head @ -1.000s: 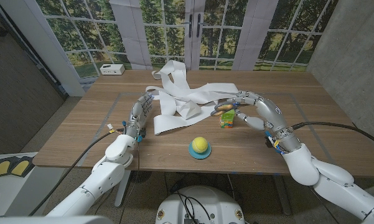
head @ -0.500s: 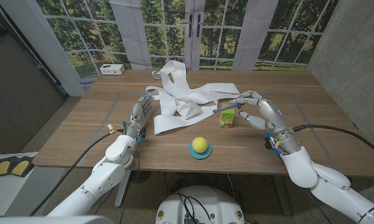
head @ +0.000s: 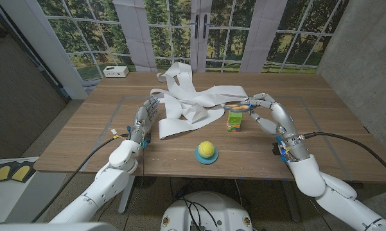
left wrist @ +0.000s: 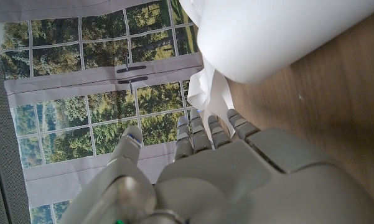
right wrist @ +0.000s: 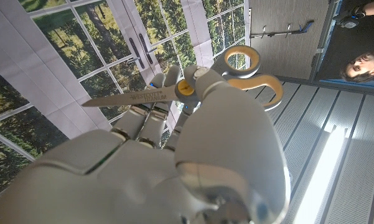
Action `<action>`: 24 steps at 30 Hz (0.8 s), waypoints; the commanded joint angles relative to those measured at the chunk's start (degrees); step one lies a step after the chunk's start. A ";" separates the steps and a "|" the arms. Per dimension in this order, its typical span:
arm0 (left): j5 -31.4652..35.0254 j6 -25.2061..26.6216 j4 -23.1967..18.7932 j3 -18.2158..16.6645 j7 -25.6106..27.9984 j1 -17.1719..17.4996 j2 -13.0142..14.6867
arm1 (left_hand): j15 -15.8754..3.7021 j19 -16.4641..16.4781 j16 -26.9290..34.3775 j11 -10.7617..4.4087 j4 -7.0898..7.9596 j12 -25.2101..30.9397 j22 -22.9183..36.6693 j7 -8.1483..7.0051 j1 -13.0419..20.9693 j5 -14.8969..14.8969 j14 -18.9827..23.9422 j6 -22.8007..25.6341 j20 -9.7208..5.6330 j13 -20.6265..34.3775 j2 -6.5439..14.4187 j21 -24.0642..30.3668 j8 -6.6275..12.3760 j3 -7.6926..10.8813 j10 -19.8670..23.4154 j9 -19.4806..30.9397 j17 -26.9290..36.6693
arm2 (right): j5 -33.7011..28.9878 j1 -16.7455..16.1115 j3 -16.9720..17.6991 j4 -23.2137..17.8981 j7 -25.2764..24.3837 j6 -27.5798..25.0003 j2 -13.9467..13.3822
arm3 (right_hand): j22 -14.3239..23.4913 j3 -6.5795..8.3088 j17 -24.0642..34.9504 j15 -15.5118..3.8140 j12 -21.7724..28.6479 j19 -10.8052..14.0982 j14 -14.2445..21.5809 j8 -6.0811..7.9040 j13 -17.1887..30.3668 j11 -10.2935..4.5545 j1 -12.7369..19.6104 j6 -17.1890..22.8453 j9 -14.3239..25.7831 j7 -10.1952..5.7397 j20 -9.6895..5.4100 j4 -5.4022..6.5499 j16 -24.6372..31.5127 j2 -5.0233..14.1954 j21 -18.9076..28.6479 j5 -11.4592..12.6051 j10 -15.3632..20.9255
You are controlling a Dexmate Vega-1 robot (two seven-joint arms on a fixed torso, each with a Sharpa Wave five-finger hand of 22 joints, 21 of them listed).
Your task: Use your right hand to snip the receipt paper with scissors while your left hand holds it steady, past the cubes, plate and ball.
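At the upper left of the head view a small white box sat near the far edge of the wooden worktop, well apart from the work; left of centre the left hand hovered stretched out above the worktop with its fingers extended toward the near edge of the long white receipt paper, seemingly ready to pin the strip so it would not slide under a blade; nothing was gripped, the fingers reading as straight and slightly apart, and the left wrist view showed them reaching toward a crumpled fold of paper on the wood. The paper itself sprawled in loose loops across the middle and upper middle of the frame, one band running rightward toward the other hand. Lower centre, a yellow-green ball rested on a small blue plate, near the front edge and clear of the paper; right of centre a stack of coloured cubes stood just beside the paper's right-hand band. Right again, the right hand hovered above the cubes, its fingers curled around the orange-handled steel scissors; the right wrist view showed the blades together and lying across the fingers, probably carried high to pass over the cubes before reaching the paper; the cut looked not yet begun.
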 commanded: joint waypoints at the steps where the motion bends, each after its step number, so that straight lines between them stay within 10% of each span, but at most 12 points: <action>1: 0.26 -0.10 -0.52 0.17 0.31 0.57 -0.12 | -0.33 0.42 0.05 0.23 0.05 0.16 0.16 -0.15 -0.21 0.04 0.30 0.34 0.18 0.23 0.24 0.35 -0.19 0.47 0.47 0.16 0.23 | -1.73 -1.91 2.41 -1.22 1.44 0.00 1.72 | 0.34 -0.44 0.85 -10.09 -1.90 -0.28 0.05 -0.25 -2.76 -0.42 0.23 -0.59 0.45 -1.43 -3.48 0.88 0.08 1.17 0.61 -4.63 1.66; 7: 0.17 -0.39 -0.17 0.39 -0.10 0.52 -0.35 | -0.44 0.48 0.10 0.12 0.04 0.18 0.16 -0.46 -0.23 0.03 0.47 0.43 0.35 0.24 0.19 0.35 -0.19 0.46 0.61 0.17 0.24 | -3.93 -3.28 3.59 -2.98 1.41 -1.75 1.91 | 0.76 -0.62 1.79 -10.12 -4.42 -1.80 1.40 0.32 -6.37 -1.14 1.04 -0.02 1.45 -3.40 -3.08 1.64 0.66 1.24 0.82 -11.20 3.94; 24: -0.17 -1.01 0.40 0.24 -0.66 0.46 -0.48 | -0.50 0.49 0.08 -0.51 0.01 -0.01 0.16 -1.42 -0.27 0.03 0.58 0.32 0.53 0.25 0.06 0.32 -0.31 0.45 0.38 0.17 0.25 | -4.86 -3.79 3.77 -4.14 1.52 -2.43 1.92 | 1.30 -0.33 6.49 -10.15 -6.50 -1.39 3.58 0.63 -7.76 -1.18 1.77 -0.03 2.84 -4.96 -3.99 1.95 3.78 1.01 2.35 -17.60 5.54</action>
